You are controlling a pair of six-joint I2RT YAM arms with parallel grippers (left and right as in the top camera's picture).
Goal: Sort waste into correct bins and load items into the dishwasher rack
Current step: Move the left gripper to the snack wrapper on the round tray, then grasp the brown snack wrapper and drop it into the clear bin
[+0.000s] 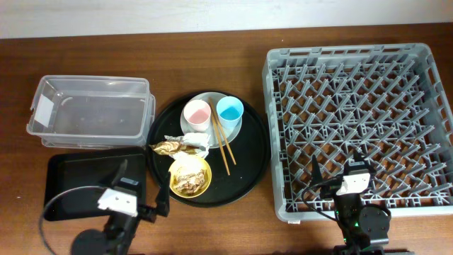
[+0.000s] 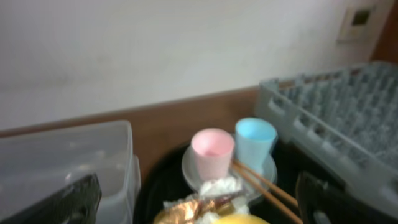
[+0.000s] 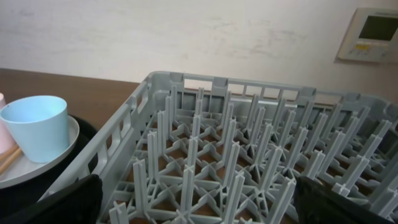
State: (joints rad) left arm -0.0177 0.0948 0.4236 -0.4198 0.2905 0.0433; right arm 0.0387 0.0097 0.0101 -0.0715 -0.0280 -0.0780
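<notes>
While left end effector point(image 2: 199, 208) and right end effector point(image 3: 199, 202) gape empty, one pink cup point(image 2: 212, 152), one blue cup point(image 2: 255, 140), one plate point(image 1: 211, 97), one bowl point(image 1: 209, 180) and two chopsticks point(image 1: 221, 138) lie beyond the left; one rack point(image 1: 347, 51) sits under the right.

The pink cup point(image 1: 197, 113) and blue cup point(image 1: 230, 110) stand on the plate point(image 1: 212, 98), chopsticks point(image 1: 223, 142) between them.

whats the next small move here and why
Probably ease the left gripper forward toward the gold wrapper: the gripper is open and holds nothing, and the wrapper lies at the left edge of the round tray, the waste nearest it.
</notes>
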